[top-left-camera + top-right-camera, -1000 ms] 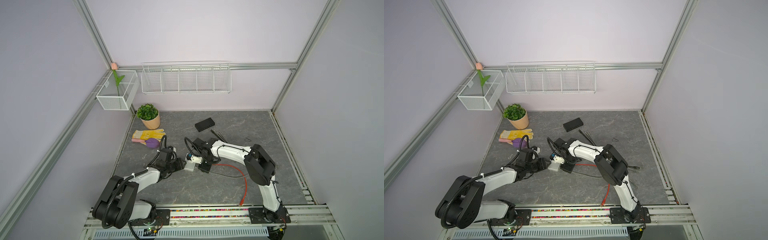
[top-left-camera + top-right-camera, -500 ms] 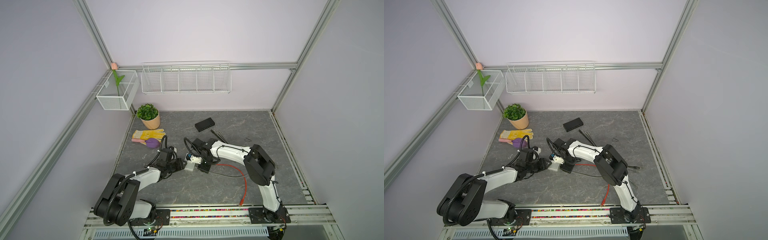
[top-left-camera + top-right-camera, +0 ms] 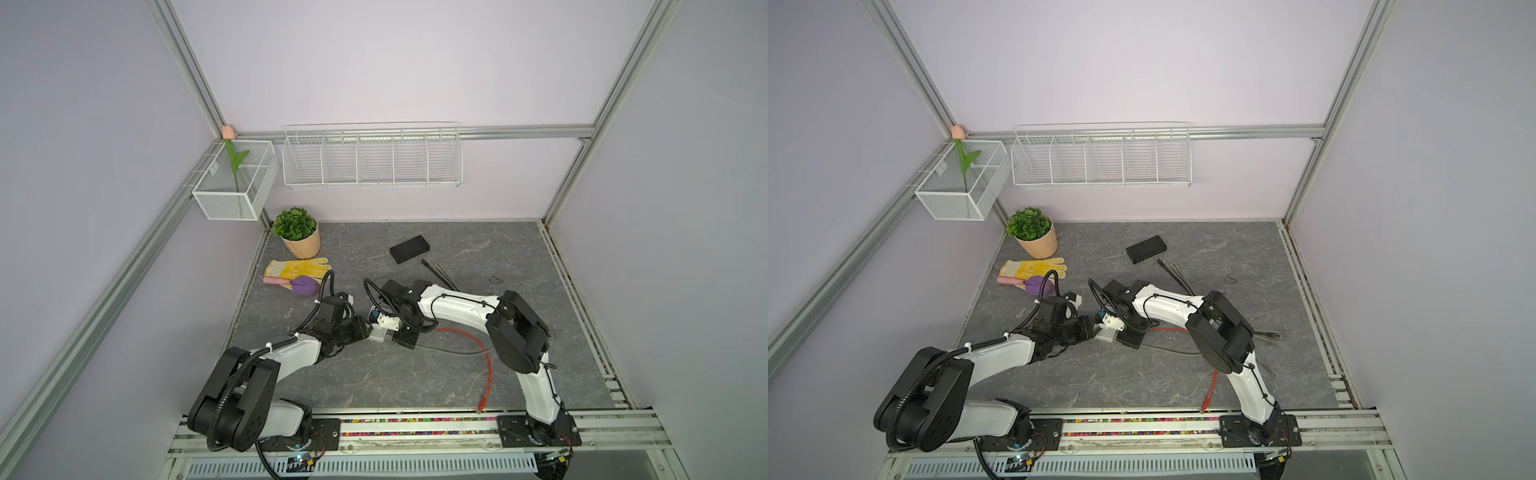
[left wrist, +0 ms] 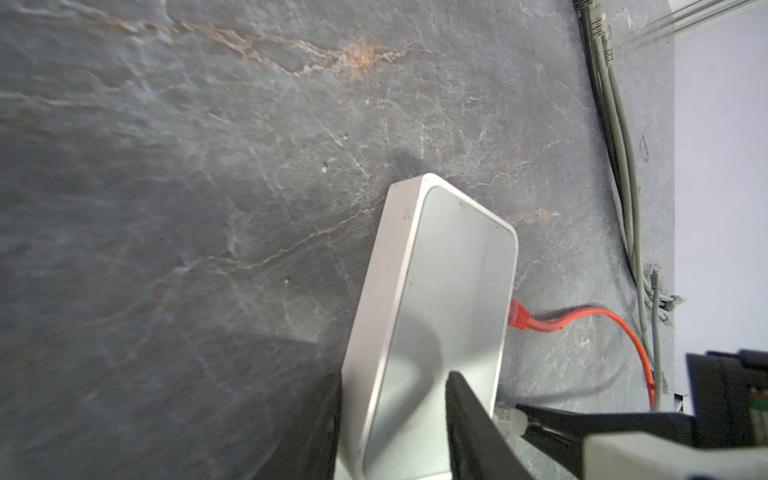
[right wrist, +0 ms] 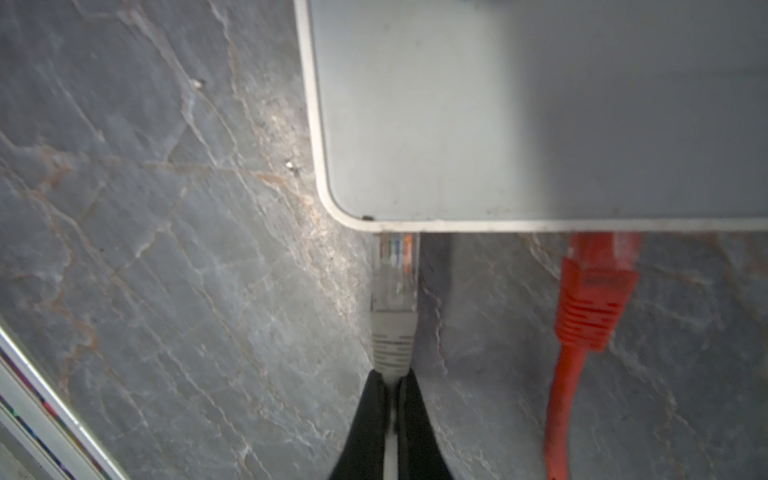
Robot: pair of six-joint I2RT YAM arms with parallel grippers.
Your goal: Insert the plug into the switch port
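The white switch (image 4: 440, 291) lies on the grey slate between the two arms and shows in both top views (image 3: 377, 333) (image 3: 1105, 334). My left gripper (image 4: 395, 399) is part open, its fingers around the near end of the switch. My right gripper (image 5: 391, 376) is shut on the boot of the grey plug (image 5: 392, 299). The plug's clear tip sits at the switch's port edge (image 5: 519, 104), near the corner. How deep the tip has gone into the port is hidden. A red plug (image 5: 594, 291) sits in a port beside it.
The red cable (image 3: 486, 361) curves toward the front rail. A black box (image 3: 409, 248) and loose grey cables (image 3: 440, 274) lie behind the arms. A potted plant (image 3: 297, 232), a yellow glove (image 3: 297, 268) and a purple object (image 3: 305, 286) sit at the left.
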